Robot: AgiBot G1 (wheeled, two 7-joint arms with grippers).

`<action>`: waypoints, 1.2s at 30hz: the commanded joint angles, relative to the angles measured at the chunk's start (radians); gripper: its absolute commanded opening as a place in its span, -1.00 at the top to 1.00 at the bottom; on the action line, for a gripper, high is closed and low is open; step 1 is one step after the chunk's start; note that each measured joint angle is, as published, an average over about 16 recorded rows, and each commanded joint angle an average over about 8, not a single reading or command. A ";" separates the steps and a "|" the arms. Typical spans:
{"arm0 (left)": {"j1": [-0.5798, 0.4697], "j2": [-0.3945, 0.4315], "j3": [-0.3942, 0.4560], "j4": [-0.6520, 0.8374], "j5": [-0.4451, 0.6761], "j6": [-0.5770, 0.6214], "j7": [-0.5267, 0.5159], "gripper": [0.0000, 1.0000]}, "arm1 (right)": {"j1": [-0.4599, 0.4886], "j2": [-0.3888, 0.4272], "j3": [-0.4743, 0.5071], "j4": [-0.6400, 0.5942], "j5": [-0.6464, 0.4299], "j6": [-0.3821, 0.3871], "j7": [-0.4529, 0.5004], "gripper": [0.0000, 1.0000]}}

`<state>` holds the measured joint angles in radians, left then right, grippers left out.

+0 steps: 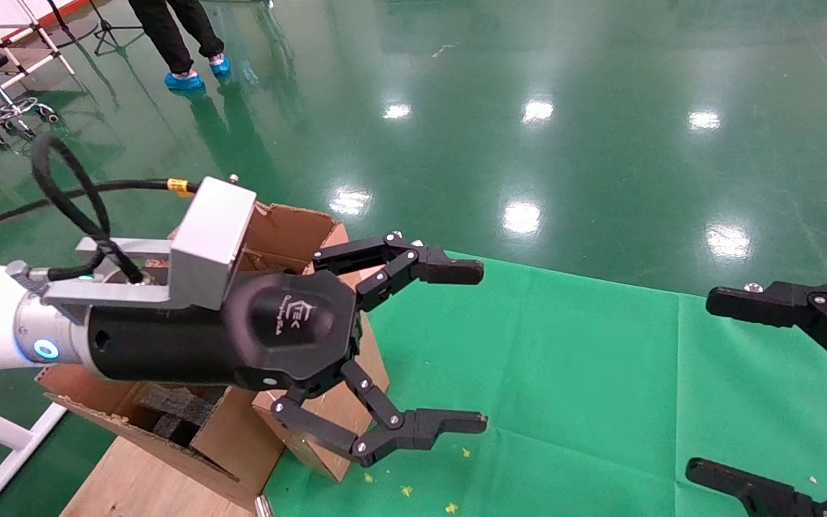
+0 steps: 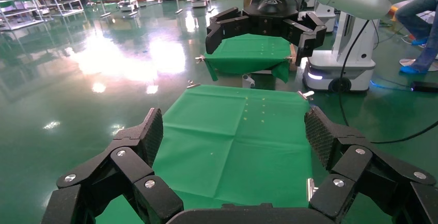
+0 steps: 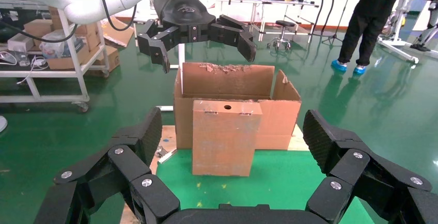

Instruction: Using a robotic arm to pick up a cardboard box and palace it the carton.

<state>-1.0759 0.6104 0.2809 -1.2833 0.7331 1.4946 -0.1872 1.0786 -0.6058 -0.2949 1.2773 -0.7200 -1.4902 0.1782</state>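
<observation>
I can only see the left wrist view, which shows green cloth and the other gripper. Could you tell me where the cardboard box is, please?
Observer: The cardboard box stands upright on the green cloth, directly in front of the carton.
Operator: Thank you. Where is my left gripper relative to it?
Observer: The left gripper hangs open and empty above the box and carton. It faces the open right gripper across the cloth.

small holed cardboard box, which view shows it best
The right wrist view: the cardboard box stands upright, unobstructed, before the carton. In the head view the left gripper mostly hides it. The left wrist view misses it.
</observation>
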 commanded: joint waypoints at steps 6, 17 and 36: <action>-0.005 -0.009 0.004 -0.006 0.026 -0.007 0.006 -1.00 | 0.000 0.000 0.000 0.000 0.000 0.000 0.000 0.60; -0.075 -0.043 0.037 -0.055 0.233 -0.090 0.030 -1.00 | 0.000 0.000 0.000 -0.001 0.000 0.000 0.000 1.00; -0.274 -0.046 0.198 -0.060 0.704 -0.234 -0.491 -1.00 | 0.000 0.000 -0.001 -0.001 0.000 0.000 -0.001 1.00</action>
<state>-1.3446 0.5634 0.4760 -1.3430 1.4248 1.2856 -0.6716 1.0791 -0.6054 -0.2957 1.2759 -0.7196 -1.4901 0.1772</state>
